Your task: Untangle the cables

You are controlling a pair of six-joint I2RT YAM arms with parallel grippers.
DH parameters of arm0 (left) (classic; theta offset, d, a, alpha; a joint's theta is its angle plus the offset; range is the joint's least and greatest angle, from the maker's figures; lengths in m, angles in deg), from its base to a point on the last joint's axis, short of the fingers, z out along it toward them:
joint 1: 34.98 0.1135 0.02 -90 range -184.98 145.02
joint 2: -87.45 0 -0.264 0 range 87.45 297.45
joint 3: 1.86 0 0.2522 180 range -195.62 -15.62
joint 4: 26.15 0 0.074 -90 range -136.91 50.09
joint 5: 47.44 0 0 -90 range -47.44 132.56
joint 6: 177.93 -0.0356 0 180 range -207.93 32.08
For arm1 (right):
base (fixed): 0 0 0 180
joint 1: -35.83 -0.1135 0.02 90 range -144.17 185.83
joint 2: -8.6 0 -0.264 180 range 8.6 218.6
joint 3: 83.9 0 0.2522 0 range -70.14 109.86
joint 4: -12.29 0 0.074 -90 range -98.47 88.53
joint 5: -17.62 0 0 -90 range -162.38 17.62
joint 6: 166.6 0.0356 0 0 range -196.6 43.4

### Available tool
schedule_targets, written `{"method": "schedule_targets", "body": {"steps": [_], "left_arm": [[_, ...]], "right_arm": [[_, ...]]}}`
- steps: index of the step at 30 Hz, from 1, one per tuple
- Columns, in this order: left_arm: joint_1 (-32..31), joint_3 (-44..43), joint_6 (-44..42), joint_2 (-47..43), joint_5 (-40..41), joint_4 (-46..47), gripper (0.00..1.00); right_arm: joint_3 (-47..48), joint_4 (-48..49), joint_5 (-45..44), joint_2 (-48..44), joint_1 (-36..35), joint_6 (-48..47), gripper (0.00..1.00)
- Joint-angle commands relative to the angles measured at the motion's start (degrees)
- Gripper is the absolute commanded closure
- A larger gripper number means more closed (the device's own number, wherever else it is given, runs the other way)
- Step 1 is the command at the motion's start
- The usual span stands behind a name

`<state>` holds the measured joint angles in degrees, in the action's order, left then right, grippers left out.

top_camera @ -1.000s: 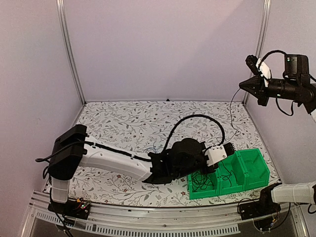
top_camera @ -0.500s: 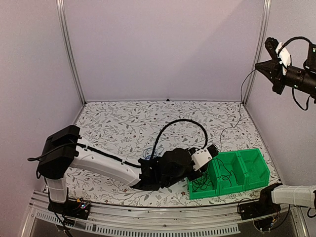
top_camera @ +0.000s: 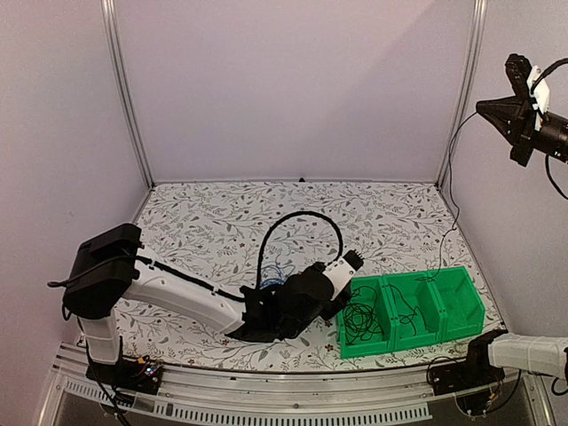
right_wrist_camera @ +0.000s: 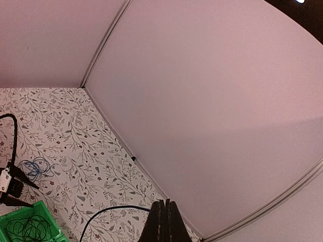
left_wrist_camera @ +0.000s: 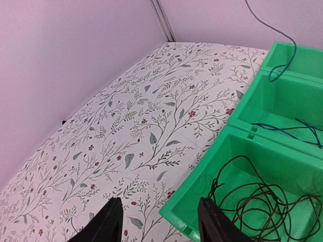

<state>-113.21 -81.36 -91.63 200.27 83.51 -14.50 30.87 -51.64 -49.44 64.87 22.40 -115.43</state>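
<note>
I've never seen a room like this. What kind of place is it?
Probably a robot test booth: two robot arms bolted at the edge of a table, bare walls with metal posts, and a green tray holding wires.

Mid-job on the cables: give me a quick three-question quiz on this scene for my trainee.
1. True or false: the left tool is shut on a cable.
2. Which compartment of the green bin holds the biggest coil of dark cable? A) the one nearest the left tool B) the middle one C) the farthest one
3. Fill in: the right tool, raised high, is ___ on the thin cable hanging down to the bin.

Key: 1 false, it stands open and empty. 2 A. 3 shut.
</note>
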Motion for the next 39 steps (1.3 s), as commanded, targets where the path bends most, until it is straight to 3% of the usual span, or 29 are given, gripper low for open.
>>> {"method": "schedule_targets", "body": {"steps": [1, 6, 16, 25, 34, 39], "left_arm": [[1.49, -0.01, 0.89, -1.25, 2.51, -0.96, 0.49], [2.61, -0.1, 0.65, -0.34, 3.76, -1.54, 0.49], [3.24, 0.75, 1.87, -1.15, 6.08, -3.07, 0.49], [4.19, 4.8, 3.42, -3.06, 8.56, -3.26, 0.49], [6.39, 8.03, 4.94, -4.33, 8.8, -2.82, 0.49], [7.64, 8.58, 4.59, -4.54, 8.28, -2.82, 0.49]], "right_arm": [[0.67, -4.45, 1.79, -1.66, 0.11, -0.1, 1.0], [-3.53, -8.21, 3.99, -4.98, 0.11, -0.01, 1.0], [-28.03, -9.07, 7.37, -12.57, 0.15, -1.66, 1.0], [-42.96, -7.48, 13.86, -12.39, 0.03, -4.1, 1.0], [-48.04, -1.01, 16.36, -9.76, 0.02, -7.29, 1.0], [-43.04, 1.89, 23.17, -4.16, -2.91, -3.31, 1.0]]}}
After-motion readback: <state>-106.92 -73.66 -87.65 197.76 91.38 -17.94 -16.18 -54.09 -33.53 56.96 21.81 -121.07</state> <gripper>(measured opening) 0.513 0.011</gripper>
